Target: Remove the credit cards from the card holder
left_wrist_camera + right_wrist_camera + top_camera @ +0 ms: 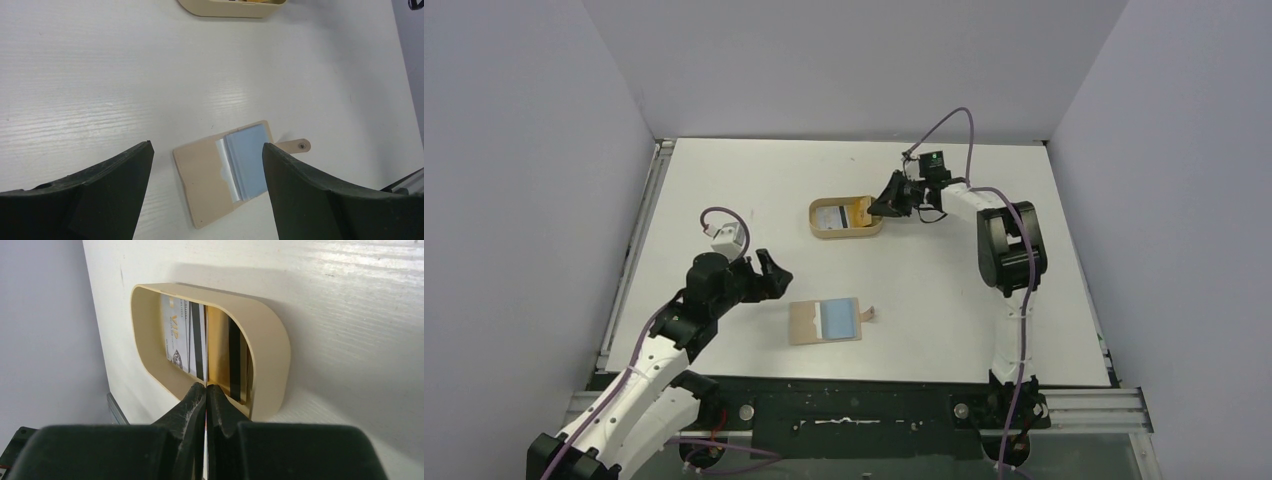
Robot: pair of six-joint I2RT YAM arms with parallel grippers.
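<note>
The tan card holder (807,323) lies open at the near middle of the table, tab (296,145) to the right. Its card pockets are light blue, with a white edge beside them in the left wrist view (247,160). My left gripper (764,272) is open and empty, hovering just left of the holder (202,187). My right gripper (882,207) is shut on the near edge of the yellow-orange card (219,350), which is inside the oval tan tray (272,350).
The tray (816,222) stands at the far middle and also holds a white card (175,335) with a black stripe. Grey walls enclose the table on three sides. A metal rail runs along the left edge.
</note>
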